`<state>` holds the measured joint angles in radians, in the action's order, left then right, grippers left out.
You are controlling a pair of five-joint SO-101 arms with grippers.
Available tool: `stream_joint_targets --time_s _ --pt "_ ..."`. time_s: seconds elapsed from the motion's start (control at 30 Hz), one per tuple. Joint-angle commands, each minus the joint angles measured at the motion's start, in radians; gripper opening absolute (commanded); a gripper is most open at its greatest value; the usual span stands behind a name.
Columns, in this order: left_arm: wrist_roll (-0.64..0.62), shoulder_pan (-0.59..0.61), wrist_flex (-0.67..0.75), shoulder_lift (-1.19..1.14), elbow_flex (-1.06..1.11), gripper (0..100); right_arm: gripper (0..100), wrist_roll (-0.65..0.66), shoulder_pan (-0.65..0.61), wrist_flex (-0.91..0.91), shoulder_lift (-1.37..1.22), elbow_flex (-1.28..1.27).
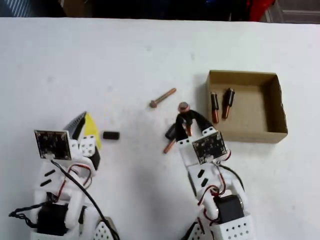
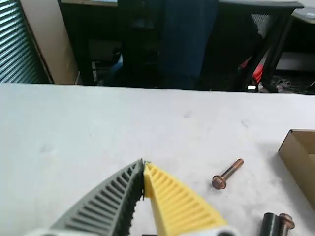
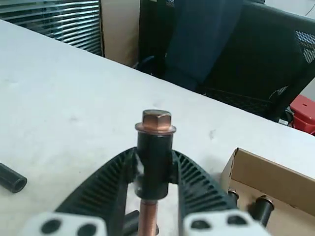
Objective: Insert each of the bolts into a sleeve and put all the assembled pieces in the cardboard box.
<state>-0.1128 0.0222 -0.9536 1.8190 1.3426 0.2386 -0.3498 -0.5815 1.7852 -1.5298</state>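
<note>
**High view:** the right tool (image 1: 186, 121) pinches a black sleeve (image 1: 185, 116) with a bolt (image 1: 183, 106) through it. The bolt head points away from the arm's base and the copper shank tip points back toward it, above the worktop (image 1: 125, 60), so the long axis runs roughly along the arm. The cardboard box (image 1: 250, 135) stands just beside this tool, on the side away from the other arm, and two assembled pieces (image 1: 221, 105) lie in it side by side. The right arm is judged much the nearer to the box, so the coming move is probably a short sideways carry over the box wall. The left tool (image 1: 84, 119) rests with a loose sleeve (image 1: 110, 135) just beside it, and a loose bolt (image 1: 162, 98) lies farther out, between the arms.

**Left wrist view:** the left tool's grey and yellow fingers (image 2: 172, 196) are pressed together at the tips with nothing between them. The loose bolt (image 2: 227, 173) lies beyond them, toward the box.

**Right wrist view:** the right tool's jaws clamp the sleeve about its middle. The bolt head sits against the sleeve's far end and the shank emerges from the near end. The box, with the assembled pieces in it, lies near.
</note>
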Motion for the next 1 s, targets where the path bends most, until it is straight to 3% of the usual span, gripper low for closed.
stream_joint_targets --time_s 0.0,0.33,0.57,0.77,0.97 --pt "0.009 0.05 -0.021 0.008 0.044 2 1.7 0.014 0.016 -0.054 0.01 0.123" --pt "0.009 0.114 -0.025 0.008 0.267 2 1.7 0.017 0.117 -0.263 0.002 0.41" --pt "0.009 0.111 -0.078 0.007 0.348 2 1.7 0.121 0.206 -0.228 -0.039 0.457" --pt "0.012 0.107 -0.14 0.007 0.35 2 1.7 0.121 0.289 -0.134 -0.297 0.488" --pt "0.164 0.105 -0.204 0.007 0.35 2 1.7 0.04 0.394 -0.122 -0.627 0.683"
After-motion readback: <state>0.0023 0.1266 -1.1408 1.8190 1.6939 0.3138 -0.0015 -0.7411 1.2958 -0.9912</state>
